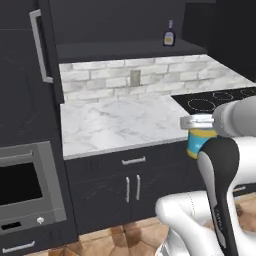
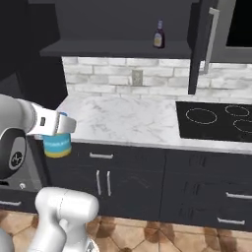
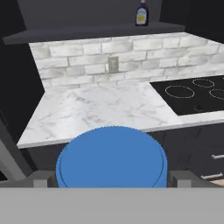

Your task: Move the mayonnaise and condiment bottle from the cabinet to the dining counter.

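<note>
Filling the bottom of the hand view, the round blue lid of the small squat mayonnaise jar (image 3: 112, 156) sits between the two grey fingertips of the end effector (image 3: 112, 180), one at each side of it. In the base views the same jar, with yellow body and blue label band (image 2: 57, 143), hangs in the air under the white hand, in front of the edge of the white grey-veined marble counter (image 1: 120, 125), so the robot judges as grasping the jar with its jaws spread wide around it. The small dark brown condiment bottle (image 1: 169, 37) with bluish-purple cap stands on the dark shelf of the near-black wall cabinet (image 1: 125, 50), above the brick tiles, well apart from the hand. The dining counter is not seen, so the jar has a long way to travel. The grip is only on the sides near the lid; if the base turns fast, the jar could slip down and fall to the tiled floor (image 2: 162, 236). A wide swing could also knock the open cabinet door (image 2: 199, 44).
</note>
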You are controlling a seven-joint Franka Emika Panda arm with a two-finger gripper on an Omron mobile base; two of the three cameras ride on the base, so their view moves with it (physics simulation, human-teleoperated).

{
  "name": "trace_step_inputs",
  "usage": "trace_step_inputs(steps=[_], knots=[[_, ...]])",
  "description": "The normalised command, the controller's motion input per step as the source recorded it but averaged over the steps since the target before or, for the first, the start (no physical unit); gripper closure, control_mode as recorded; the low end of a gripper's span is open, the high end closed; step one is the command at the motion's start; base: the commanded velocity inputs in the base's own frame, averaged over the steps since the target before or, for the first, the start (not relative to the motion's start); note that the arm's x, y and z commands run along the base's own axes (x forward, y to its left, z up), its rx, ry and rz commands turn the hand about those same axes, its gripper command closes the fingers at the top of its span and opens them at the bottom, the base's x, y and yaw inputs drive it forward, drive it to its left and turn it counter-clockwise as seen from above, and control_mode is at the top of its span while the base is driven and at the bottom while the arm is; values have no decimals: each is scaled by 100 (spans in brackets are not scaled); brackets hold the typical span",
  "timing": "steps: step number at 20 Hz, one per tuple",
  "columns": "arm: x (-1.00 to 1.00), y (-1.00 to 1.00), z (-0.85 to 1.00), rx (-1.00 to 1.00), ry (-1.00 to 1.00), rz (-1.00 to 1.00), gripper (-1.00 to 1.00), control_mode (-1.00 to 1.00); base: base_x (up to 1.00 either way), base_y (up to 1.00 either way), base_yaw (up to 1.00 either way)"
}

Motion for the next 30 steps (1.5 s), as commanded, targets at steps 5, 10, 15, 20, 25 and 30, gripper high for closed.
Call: trace_step_inputs(steps=[5, 10, 15, 20, 25, 30], knots=[[0, 0, 0, 0, 0, 0, 100, 100, -1, -6, -90], [0, 0, 0, 0, 0, 0, 100, 100, 0, -13, -96], [0, 0, 0, 0, 0, 0, 100, 100, 0, -15, -97], [0, 0, 0, 0, 0, 0, 100, 100, 0, -24, -94], [0, 0, 0, 0, 0, 0, 100, 100, 0, -34, -90], [0, 0, 0, 0, 0, 0, 100, 100, 0, -30, -90]])
